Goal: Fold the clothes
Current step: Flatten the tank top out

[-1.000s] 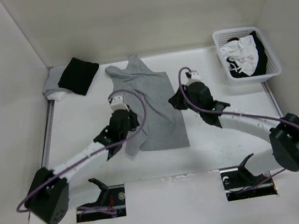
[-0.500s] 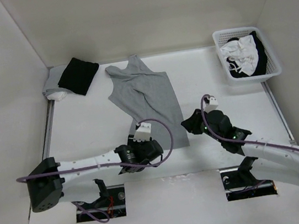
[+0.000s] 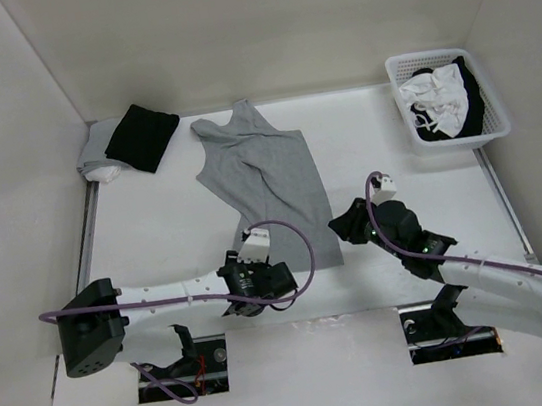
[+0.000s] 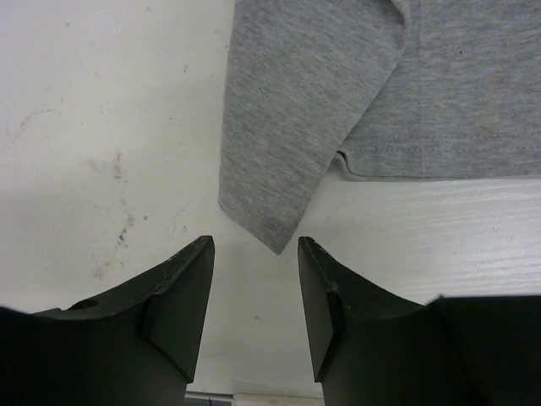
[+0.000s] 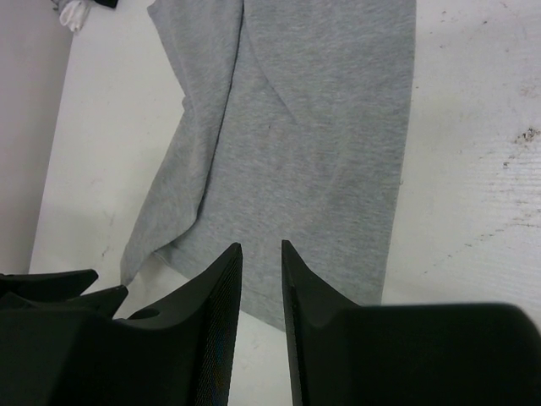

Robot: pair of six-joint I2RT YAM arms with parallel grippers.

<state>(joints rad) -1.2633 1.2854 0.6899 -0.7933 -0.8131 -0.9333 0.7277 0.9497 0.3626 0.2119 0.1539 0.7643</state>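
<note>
Left gripper (image 4: 254,247), jaws wide apart and empty, hangs low over the table (image 4: 101,127) close to its near edge, aimed at the pointed corner of a doubled-over flap on the light grey tank top (image 3: 266,178). The right gripper (image 5: 260,247), jaws parted only narrowly and likewise holding nothing, hovers above the hem toward its right side. The top lies mid-table and slightly askew, with its neck toward the far edge, its hem toward the near edge and its left side folded onto itself. A basket (image 3: 432,53) of white and black garments sits in the far right corner, and a black cloth (image 3: 140,135) in the far left. The risk appears to lie in the flap: a pinch there could catch one layer only, or drag the thin fabric into a bunch, while the right jaws' slim gap may slide off the hem and leave any fold lopsided.
</note>
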